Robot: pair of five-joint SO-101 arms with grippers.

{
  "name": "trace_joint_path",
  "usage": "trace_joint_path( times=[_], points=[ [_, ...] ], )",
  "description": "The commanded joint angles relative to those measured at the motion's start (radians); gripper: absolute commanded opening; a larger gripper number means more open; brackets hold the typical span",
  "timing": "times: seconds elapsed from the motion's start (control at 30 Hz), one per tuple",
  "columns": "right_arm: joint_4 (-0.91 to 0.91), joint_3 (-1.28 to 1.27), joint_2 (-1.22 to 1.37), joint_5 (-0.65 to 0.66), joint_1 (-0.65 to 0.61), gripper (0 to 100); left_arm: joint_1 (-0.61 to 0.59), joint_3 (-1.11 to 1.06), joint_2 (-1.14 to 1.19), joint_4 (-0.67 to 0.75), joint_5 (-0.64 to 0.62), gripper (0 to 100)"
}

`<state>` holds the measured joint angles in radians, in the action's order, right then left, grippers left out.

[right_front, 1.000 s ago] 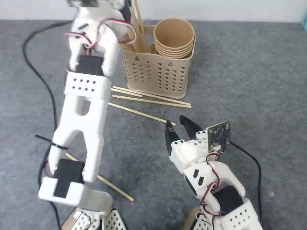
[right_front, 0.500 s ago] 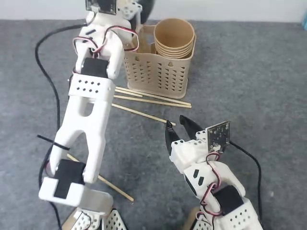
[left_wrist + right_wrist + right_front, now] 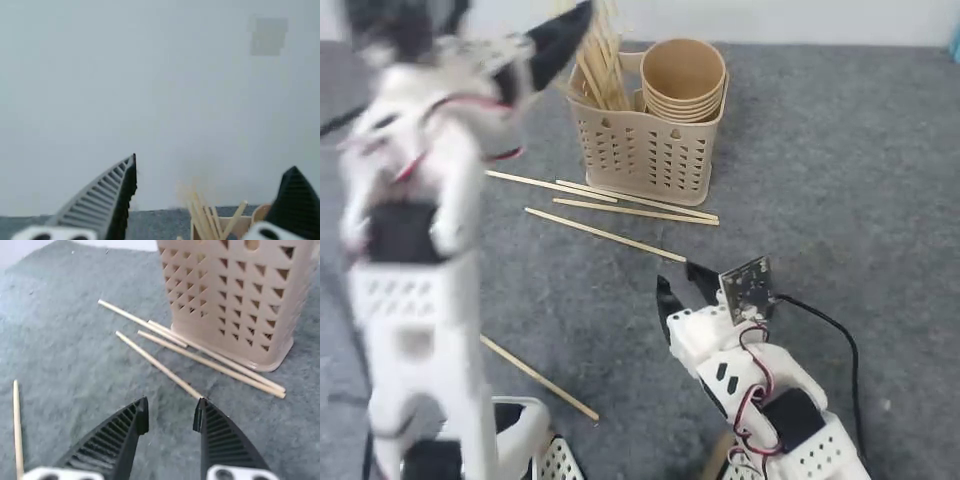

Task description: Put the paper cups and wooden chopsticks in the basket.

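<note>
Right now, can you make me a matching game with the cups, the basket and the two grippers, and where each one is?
Things:
1. cups
2. basket
3. left gripper
4. right gripper

Places and states:
A. open, low by the end of a loose chopstick on the grey mat
B. stacked inside one end of the basket
C. open wide, up high beside the basket's top
D. standing upright, with chopsticks lying at its foot

Pairs: 1-B, 2-D, 3-C, 4-A

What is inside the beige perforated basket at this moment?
The beige perforated plastic basket holds a stack of brown paper cups and several wooden chopsticks. Its wall covers their lower parts.
</note>
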<state>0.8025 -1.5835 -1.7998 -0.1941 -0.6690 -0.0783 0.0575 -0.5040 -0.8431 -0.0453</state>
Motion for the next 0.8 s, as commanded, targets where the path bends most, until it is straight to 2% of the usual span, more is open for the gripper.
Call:
trace_joint_path(
  times=[0.0, 0.2, 0.37, 0.6, 0.77],
  points=[
    [0.024, 0.063, -0.016, 0.015, -0.041, 16.3, -0.132, 0.01, -0.153, -0.112, 0.009, 42],
    [0.047, 0.089, 0.028, 0.017, -0.153, 16.2, -0.514, 0.01, -0.187, -0.201, 0.006, 42],
    [-0.008, 0.193, 0.295, 0.017, -0.226, 16.4, -0.799, 0.008, -0.121, -0.193, 0.005, 42],
    [-0.016, 0.474, 0.808, 0.008, -0.318, 16.2, -1.094, 0.012, 0.063, -0.087, 0.005, 42],
    [-0.136, 0.554, 1.069, 0.008, -0.42, 16.2, -1.241, 0.015, 0.21, 0.006, 0.005, 42]
  ],
)
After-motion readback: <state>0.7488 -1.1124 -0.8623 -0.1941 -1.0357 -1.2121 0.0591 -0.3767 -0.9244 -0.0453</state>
